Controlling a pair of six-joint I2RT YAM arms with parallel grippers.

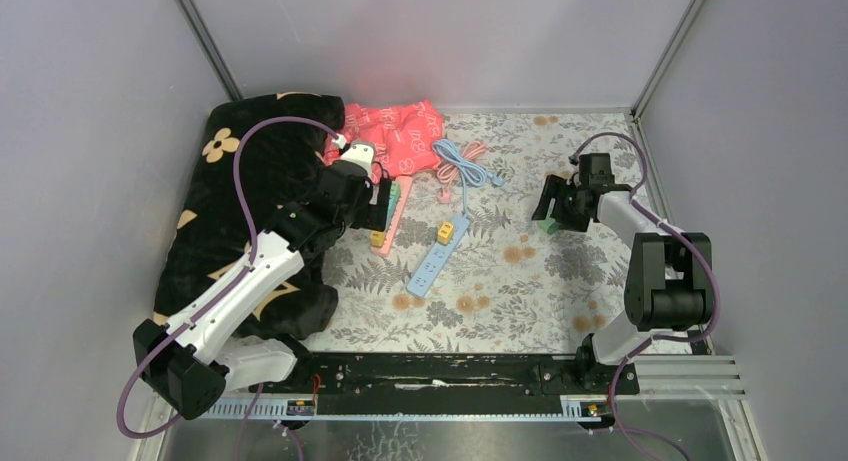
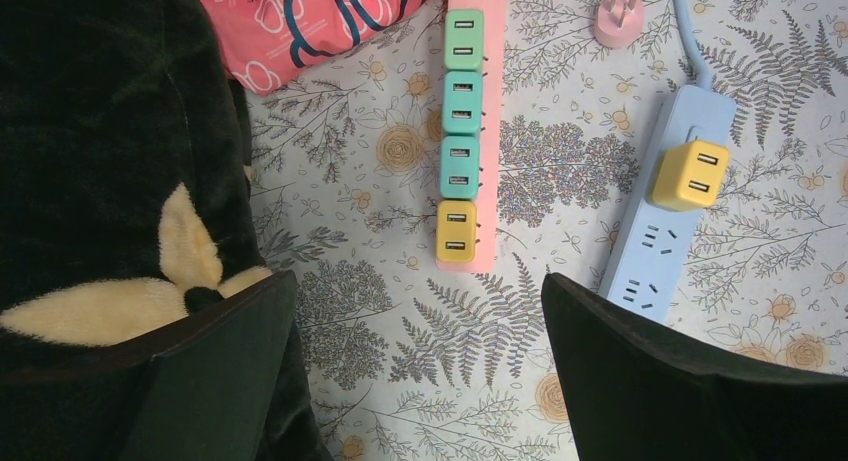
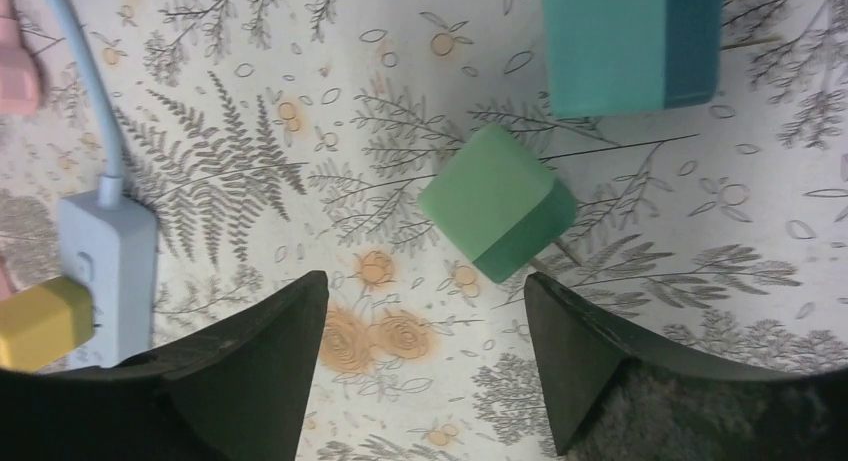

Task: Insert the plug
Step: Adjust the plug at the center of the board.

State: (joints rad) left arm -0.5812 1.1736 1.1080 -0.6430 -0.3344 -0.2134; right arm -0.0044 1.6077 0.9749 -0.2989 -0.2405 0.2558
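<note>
You're at the pick-up step: your right gripper (image 3: 425,296) hangs wide open, empty, over the green plug (image 3: 490,196) lying well right of the blue power strip (image 3: 105,251). Next, turn to match its skewed sides, lower and close.

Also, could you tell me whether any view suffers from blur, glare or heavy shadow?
Top external: even light, no glare, though the black blanket loses detail. Left wrist: the pink power strip is sharp; the pincer fingers are dark. Right wrist: the green cube is crisp.
</note>
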